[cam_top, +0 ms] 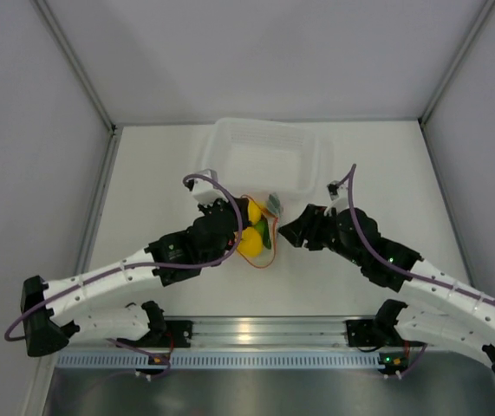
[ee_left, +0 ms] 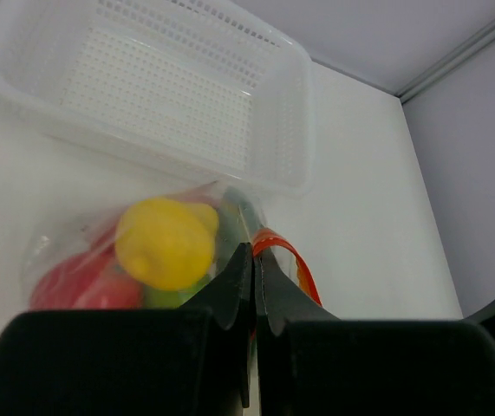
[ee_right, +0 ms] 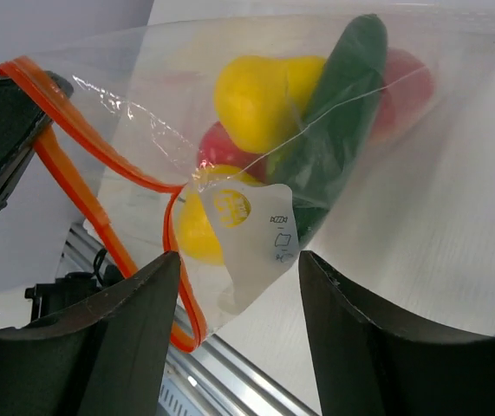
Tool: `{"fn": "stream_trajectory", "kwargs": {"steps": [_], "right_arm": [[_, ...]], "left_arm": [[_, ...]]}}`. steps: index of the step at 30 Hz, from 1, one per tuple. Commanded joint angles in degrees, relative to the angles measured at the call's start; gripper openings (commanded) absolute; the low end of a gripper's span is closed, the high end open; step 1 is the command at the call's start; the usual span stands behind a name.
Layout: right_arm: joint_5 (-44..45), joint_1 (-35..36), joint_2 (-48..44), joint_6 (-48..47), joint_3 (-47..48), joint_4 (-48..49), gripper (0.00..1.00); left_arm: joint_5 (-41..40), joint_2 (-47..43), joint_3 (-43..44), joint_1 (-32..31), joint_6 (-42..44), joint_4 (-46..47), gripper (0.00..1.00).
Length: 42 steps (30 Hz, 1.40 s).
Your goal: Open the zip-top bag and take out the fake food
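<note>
The clear zip-top bag hangs from my left gripper in front of the basket, its orange-red zip strip parted into a loop. Inside are the fake food pieces: a yellow fruit, a dark green cucumber, red ones and another yellow one. My left gripper is shut on the bag's edge by the strip; the yellow fruit and red pieces show behind it. My right gripper is open just right of the bag, a white label flap between its fingers.
A translucent white rectangular basket stands behind the bag, also seen in the left wrist view. Grey walls enclose the table on the left, right and back. A metal rail runs along the near edge.
</note>
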Motion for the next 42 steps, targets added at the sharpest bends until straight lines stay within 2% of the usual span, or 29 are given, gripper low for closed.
{"fn": "stream_trajectory", "kwargs": {"steps": [1, 11, 13, 23, 25, 28, 30, 34, 37, 39, 42], "right_arm": [[1.42, 1.09, 1.16, -0.32, 1.63, 4.68, 0.58], [0.47, 3.9, 0.99, -2.6, 0.57, 6.25, 0.61], [1.95, 5.66, 2.47, -2.78, -0.56, 6.34, 0.62], [14.0, 5.66, 7.57, -7.69, -1.54, 2.92, 0.59], [13.4, 4.35, 9.07, -8.66, -1.45, 3.09, 0.57], [13.98, 1.36, 12.58, -9.99, -0.92, 2.22, 0.48], [15.23, 0.83, 13.21, -9.98, -1.09, 2.47, 0.52], [14.36, 0.3, 12.15, -12.18, -1.8, 2.75, 0.52], [8.41, -2.68, 12.68, -13.24, -2.41, 3.97, 0.49], [7.41, -5.57, 13.55, -13.24, -2.94, 4.06, 0.47], [4.1, -6.46, 14.35, -14.02, -2.68, 5.02, 0.5]], "left_arm": [[-7.57, 0.09, 0.36, -2.49, -3.83, 2.29, 0.0], [-16.27, 2.9, 0.45, -6.09, -5.5, 2.29, 0.0], [-16.71, 3.78, 0.71, -6.88, -6.21, 2.2, 0.0], [-16.63, 4.4, 0.63, -8.21, -5.42, 2.2, 0.0], [-16.1, 3.97, 0.02, -8.21, -5.85, 2.2, 0.0], [-15.22, 3.44, -0.52, -8.21, -6.03, 2.2, 0.0], [-14.96, 3.09, -1.04, -8.21, -5.94, 2.29, 0.0], [-15.66, 1.86, -2.01, -8.21, -5.5, 2.11, 0.0], [-15.92, -0.16, -3.15, -8.21, -5.59, 2.11, 0.0], [-15.66, -0.95, -3.76, -8.21, -5.59, 2.2, 0.0], [-14.78, -1.4, -3.86, -8.21, -5.42, 2.12, 0.0]]}}
